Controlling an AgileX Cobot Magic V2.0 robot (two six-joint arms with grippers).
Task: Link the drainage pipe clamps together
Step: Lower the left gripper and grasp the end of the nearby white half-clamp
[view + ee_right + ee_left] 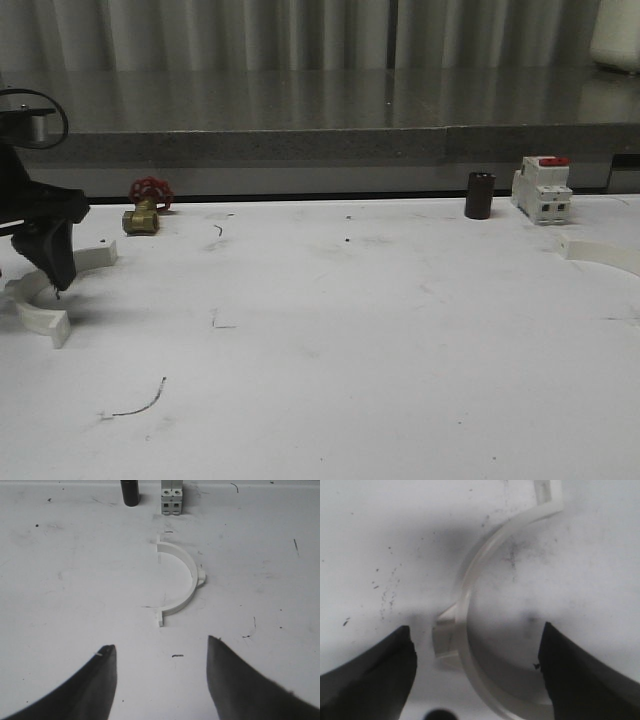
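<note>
Left gripper (476, 675) hung spread over one clamp half (470, 630) (fingers clear of it). Right gripper (161, 680) gaped short of the other half (182, 580).

Front view: table (360, 330) is taking up the lower two thirds of the frame, a counter ledge (300, 145) running behind it. Left gripper (55, 270) is sitting at the left edge, directly over one clamp half (45, 318) lying at lower left. Valve (145, 208) is lying right of and behind that gripper, near the table's back edge. Cylinder (480, 195) is standing at upper right, breaker (541, 189) just right of it. Second clamp half (605, 253) is lying at the far right edge, in front of the breaker, well apart from the first.
</note>
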